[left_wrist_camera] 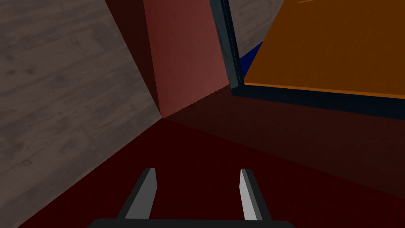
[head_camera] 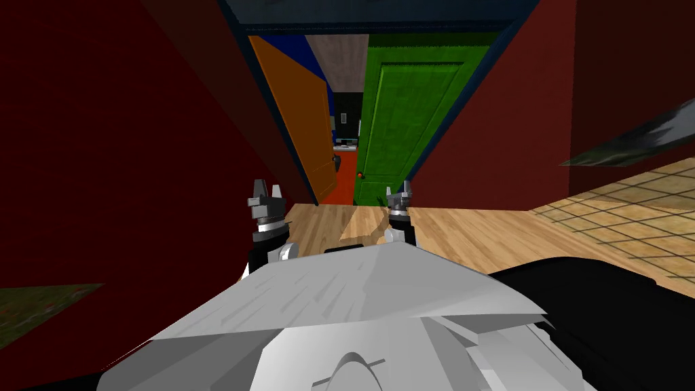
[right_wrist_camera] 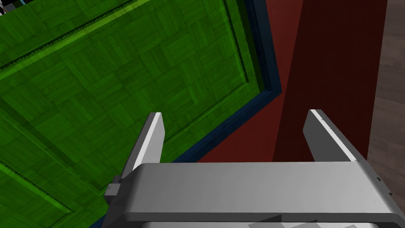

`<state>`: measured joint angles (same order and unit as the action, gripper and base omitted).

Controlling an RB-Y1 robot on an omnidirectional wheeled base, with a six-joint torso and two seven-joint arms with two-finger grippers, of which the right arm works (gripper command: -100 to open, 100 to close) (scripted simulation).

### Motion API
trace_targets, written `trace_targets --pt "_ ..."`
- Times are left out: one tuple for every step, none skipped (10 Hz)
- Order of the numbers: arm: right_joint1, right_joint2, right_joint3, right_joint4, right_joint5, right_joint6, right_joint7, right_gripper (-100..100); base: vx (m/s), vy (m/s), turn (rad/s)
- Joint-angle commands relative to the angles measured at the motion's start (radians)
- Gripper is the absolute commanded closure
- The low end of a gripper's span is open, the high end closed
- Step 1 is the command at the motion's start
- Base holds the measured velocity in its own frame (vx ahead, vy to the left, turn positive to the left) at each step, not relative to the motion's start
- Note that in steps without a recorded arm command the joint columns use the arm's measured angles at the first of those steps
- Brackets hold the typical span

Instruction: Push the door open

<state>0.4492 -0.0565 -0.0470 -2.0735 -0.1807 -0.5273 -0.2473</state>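
Note:
Ahead of me a dark blue frame (head_camera: pixel 499 51) holds two door leaves. The green panelled door (head_camera: pixel 407 115) is on the right, with a small red knob (head_camera: pixel 360 176) at its edge. The orange door (head_camera: pixel 298 108) on the left is swung aside, and a narrow gap lies between them. My right gripper (head_camera: pixel 400 195) is raised just short of the green door's lower part, and its wrist view shows the green door (right_wrist_camera: pixel 99 79) close ahead of the open right gripper (right_wrist_camera: pixel 237 134). My left gripper (head_camera: pixel 267 197) is held up near the orange door (left_wrist_camera: pixel 336 43); the wrist view shows the left gripper (left_wrist_camera: pixel 197 194) open with nothing in it.
Dark red walls (head_camera: pixel 122 136) close in the corridor on both sides. Light wood floor (head_camera: pixel 475 231) lies under the grippers, with tiled floor (head_camera: pixel 631 217) to the right. Through the gap I see a red floor (head_camera: pixel 346 173) and a black area beyond.

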Motion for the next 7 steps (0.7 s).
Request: trace_targets --pt "-0.014 -0.002 -0.008 0.033 -0.009 -0.004 -0.030 -100 0.102 -0.039 0.076" --pt "-0.019 -0.004 -0.013 0.053 -0.015 -0.009 -0.048 -100 0.104 -0.018 0.092" --pt "-0.024 -0.007 -0.018 0.073 -0.020 -0.014 -0.067 -100 0.099 -0.014 0.132" --pt "-0.030 -0.010 -0.023 0.093 -0.026 -0.019 -0.085 -100 0.089 -0.027 0.099" --pt "-0.035 -0.012 -0.028 0.114 -0.032 -0.024 -0.104 -100 0.083 -0.027 0.099" --pt "-0.041 -0.013 -0.034 0.136 -0.039 -0.030 -0.124 -100 0.098 -0.029 0.105" --pt "-0.046 -0.015 -0.039 0.158 -0.045 -0.035 -0.145 -100 0.102 -0.050 0.126"
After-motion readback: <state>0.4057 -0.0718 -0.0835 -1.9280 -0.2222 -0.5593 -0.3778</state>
